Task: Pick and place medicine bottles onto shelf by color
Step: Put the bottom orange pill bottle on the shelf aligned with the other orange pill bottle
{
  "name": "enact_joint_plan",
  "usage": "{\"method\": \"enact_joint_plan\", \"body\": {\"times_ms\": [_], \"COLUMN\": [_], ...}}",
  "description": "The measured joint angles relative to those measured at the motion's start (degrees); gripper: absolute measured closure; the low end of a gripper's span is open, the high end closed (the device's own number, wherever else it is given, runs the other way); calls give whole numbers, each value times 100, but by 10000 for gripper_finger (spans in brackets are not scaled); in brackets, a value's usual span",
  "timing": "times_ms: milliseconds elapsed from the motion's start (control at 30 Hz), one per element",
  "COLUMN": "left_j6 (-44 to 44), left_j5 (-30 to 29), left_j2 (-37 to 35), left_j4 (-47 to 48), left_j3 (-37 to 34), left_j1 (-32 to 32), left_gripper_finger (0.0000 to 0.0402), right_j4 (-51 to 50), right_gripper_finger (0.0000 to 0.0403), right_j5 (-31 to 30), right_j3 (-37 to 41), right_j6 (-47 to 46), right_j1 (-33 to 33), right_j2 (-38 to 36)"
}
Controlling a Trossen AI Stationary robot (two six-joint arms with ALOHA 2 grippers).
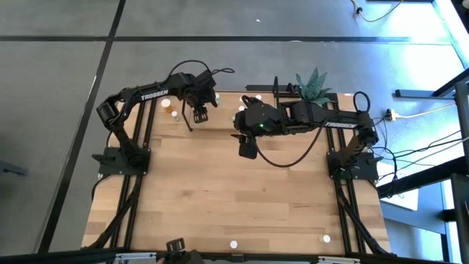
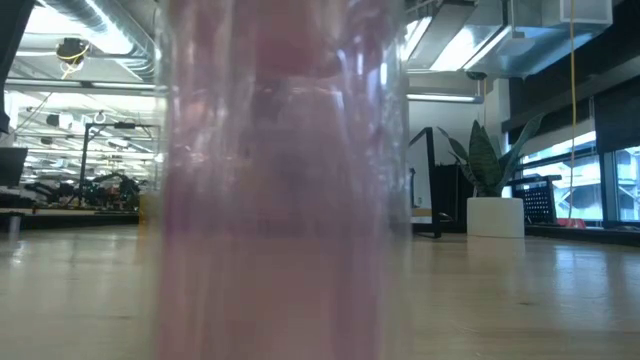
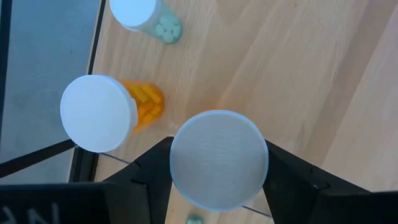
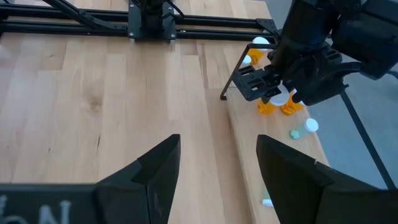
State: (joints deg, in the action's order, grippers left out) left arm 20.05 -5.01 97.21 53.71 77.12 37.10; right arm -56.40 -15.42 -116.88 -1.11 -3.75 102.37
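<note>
Right now the left gripper (image 1: 199,112) hangs over the left end of the shelf (image 4: 249,152), which runs along the far edge of the tabletop. Its fingers (image 3: 149,171) are set narrow, pressed against both sides of the white cap of the held bottle (image 3: 217,158). That bottle stands upright with its long axis running straight down from the wrist, cap up. Orange showing under the cap suggests it is an orange one.

Just beside it on the board stands an orange bottle (image 3: 102,112), close but not touching. A pale-green bottle (image 3: 146,15) stands farther along, towards the shelf's end. I judge the next move depends on the gap to the orange bottle, because the finger on that side has little room to open. Setting it down nearer the orange one would suit the colour sorting better.

The right gripper (image 4: 217,149) waits over the bare tabletop, short of the shelf, its fingers wide and empty. A pink bottle (image 2: 280,200) stands close against the low camera, and either arm would have a long reach to it
</note>
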Motion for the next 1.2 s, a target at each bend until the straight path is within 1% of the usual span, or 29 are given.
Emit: {"method": "enact_joint_plan", "body": {"times_ms": [333,467,600,767,1200], "left_j6": [-123,-163,-164,-189,-200], "left_j5": [-3,272,278,105,-24], "left_j2": [0,-2,-2,-2,-2], "left_j4": [8,-8,-131,-135,-125], "left_j3": [-2,-2,-2,-2,-2], "left_j1": [15,93,50,58,28], "left_gripper_finger": [211,211,211,211,210], "right_j4": [0,0,0,0,19], "right_gripper_finger": [189,189,189,189,189], "right_j5": [0,-2,-2,-4,-5], "right_j3": [0,0,0,0,0], "right_j6": [3,7,7,9,-9], "right_j1": [0,0,20,20,20], "right_j2": [0,0,0,0,0]}}
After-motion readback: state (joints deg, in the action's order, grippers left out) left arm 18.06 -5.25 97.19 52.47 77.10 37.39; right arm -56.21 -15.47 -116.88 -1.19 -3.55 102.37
